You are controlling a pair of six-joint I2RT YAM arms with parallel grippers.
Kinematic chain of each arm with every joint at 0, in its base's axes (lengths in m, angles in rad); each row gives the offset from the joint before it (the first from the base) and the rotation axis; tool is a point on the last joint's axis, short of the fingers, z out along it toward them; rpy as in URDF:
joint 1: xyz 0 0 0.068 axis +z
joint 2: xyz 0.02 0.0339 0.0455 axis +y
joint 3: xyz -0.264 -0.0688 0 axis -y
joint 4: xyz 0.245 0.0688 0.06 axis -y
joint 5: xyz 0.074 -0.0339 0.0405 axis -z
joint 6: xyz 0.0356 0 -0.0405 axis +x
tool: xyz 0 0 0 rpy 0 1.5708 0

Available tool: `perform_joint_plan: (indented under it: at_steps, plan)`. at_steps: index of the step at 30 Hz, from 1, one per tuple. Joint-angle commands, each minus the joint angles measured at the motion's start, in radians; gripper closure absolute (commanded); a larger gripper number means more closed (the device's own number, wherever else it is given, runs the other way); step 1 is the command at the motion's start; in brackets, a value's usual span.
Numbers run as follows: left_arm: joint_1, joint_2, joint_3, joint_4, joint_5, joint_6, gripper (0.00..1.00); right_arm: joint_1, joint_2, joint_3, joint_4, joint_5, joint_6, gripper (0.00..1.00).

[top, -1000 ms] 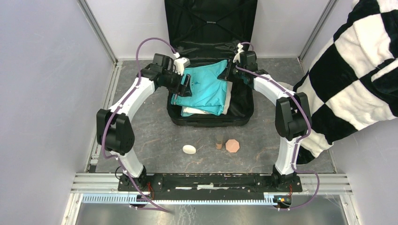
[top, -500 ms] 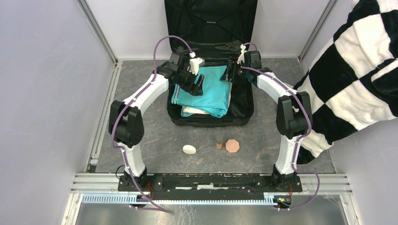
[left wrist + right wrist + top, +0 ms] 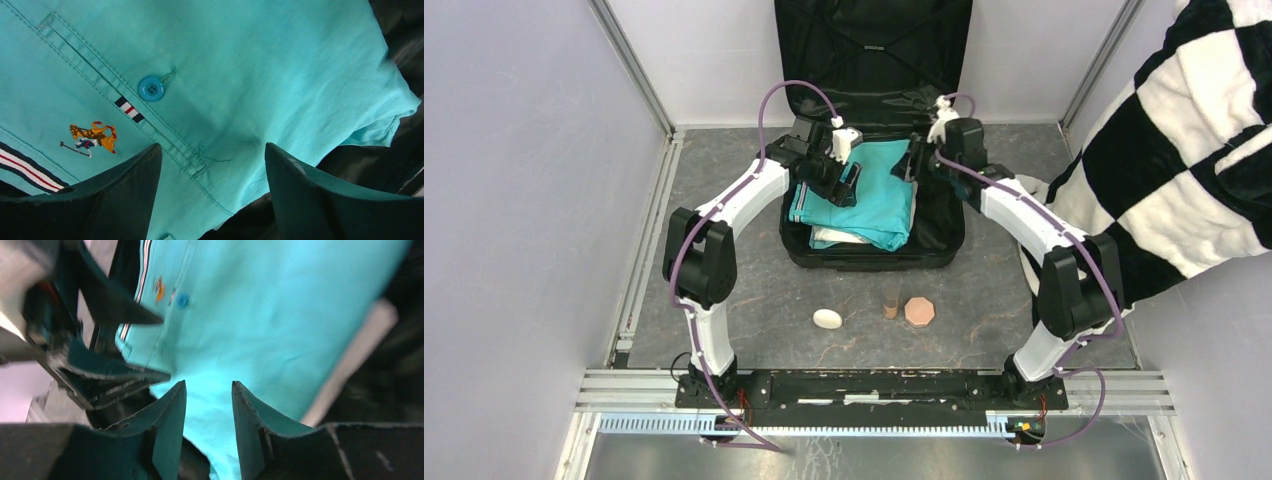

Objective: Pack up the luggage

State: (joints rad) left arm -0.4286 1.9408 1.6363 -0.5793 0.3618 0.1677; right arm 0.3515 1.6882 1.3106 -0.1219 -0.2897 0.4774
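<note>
- The luggage [image 3: 874, 256] lies open at the far middle of the surface [image 3: 754, 290]. Its lid [image 3: 874, 50] stands upright against the back wall.
- Inside it I see a folded teal garment [image 3: 879, 190] lying on top of a white one [image 3: 839, 238], which shows at the near edge.
- My left fingers [image 3: 125, 195] are spread wide and hang over the left part of the teal garment with nothing between them.
- In the left wrist view I look down on a pocket seam with a teal button [image 3: 151, 88]. Beside it are a small embroidered rider logo [image 3: 92, 137] and a striped trim at the cloth's edge.
- My right fingers [image 3: 165, 430] are at the far right side of the garment. They stand apart with a narrow gap and grip nothing, and teal cloth shows through the gap.
- The right wrist view is blurred, but the left arm's fingers appear in it on the left, over the same cloth.
- On the surface in front of the luggage sit three small things in a loose row: a white egg-shaped object [image 3: 827, 318], a small brown cylinder [image 3: 891, 303], and just beside that a pinkish octagonal piece [image 3: 919, 311].
- A black-and-white checked cloth [image 3: 1184, 150] hangs in at the right edge of the overhead view, beside the right arm.
</note>
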Motion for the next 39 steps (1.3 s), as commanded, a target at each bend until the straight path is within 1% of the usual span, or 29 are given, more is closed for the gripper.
perform_joint_plan:
  at_steps: [1, 3, 6, 7, 11, 13, 14, 16, 17, 22, 25, 26, 29, 33, 35, 37, 39]
  plan:
    - [0.001, -0.011, -0.01, 0.037, -0.038, 0.03, 0.17, 0.003, 0.107, -0.133, 0.08, -0.134, 0.026, 0.58]
    - [0.001, -0.027, -0.017, 0.034, -0.056, 0.036, 0.14, -0.028, 0.157, -0.187, 0.143, -0.185, 0.053, 0.6]
    - [0.004, -0.052, -0.037, 0.036, -0.08, 0.053, 0.12, -0.034, 0.2, -0.198, 0.136, -0.168, 0.034, 0.6]
    - [0.005, -0.057, -0.044, 0.036, -0.083, 0.06, 0.12, -0.034, 0.201, -0.197, 0.134, -0.172, 0.029, 0.58]
    - [0.011, -0.051, -0.065, 0.036, -0.094, 0.068, 0.13, -0.029, 0.137, -0.157, 0.125, -0.159, 0.005, 0.45]
    - [0.011, -0.043, -0.065, 0.036, -0.097, 0.066, 0.13, -0.032, 0.11, -0.108, 0.093, -0.172, 0.01, 0.4]
    - [0.011, -0.041, -0.062, 0.036, -0.098, 0.064, 0.13, -0.035, 0.11, -0.07, 0.082, -0.173, 0.015, 0.39]
    - [0.014, -0.039, -0.054, 0.036, -0.102, 0.06, 0.14, -0.041, 0.14, 0.031, 0.057, -0.176, 0.02, 0.38]
    - [0.014, -0.041, -0.05, 0.036, -0.103, 0.06, 0.14, -0.046, 0.168, 0.105, 0.028, -0.176, 0.021, 0.38]
    - [0.02, -0.07, -0.048, 0.026, -0.11, 0.064, 0.14, -0.075, 0.392, 0.389, -0.028, -0.202, 0.077, 0.41]
    - [0.022, -0.085, -0.06, 0.025, -0.113, 0.073, 0.13, -0.086, 0.518, 0.5, -0.066, -0.214, 0.1, 0.42]
    - [0.021, -0.087, -0.068, 0.027, -0.117, 0.075, 0.13, -0.09, 0.549, 0.511, -0.065, -0.215, 0.108, 0.42]
    - [0.026, -0.085, -0.093, 0.047, -0.12, 0.071, 0.13, -0.092, 0.596, 0.474, -0.022, -0.215, 0.143, 0.43]
    - [0.03, -0.069, -0.136, 0.094, -0.107, 0.046, 0.13, -0.092, 0.619, 0.438, 0.024, -0.233, 0.169, 0.43]
    - [0.03, -0.053, -0.15, 0.103, -0.101, 0.04, 0.13, -0.092, 0.61, 0.445, 0.036, -0.237, 0.171, 0.4]
    - [0.032, -0.041, -0.15, 0.102, -0.106, 0.035, 0.14, -0.088, 0.586, 0.485, 0.014, -0.252, 0.168, 0.38]
    - [0.039, -0.048, -0.144, 0.096, -0.108, 0.029, 0.14, -0.069, 0.541, 0.543, -0.008, -0.246, 0.137, 0.33]
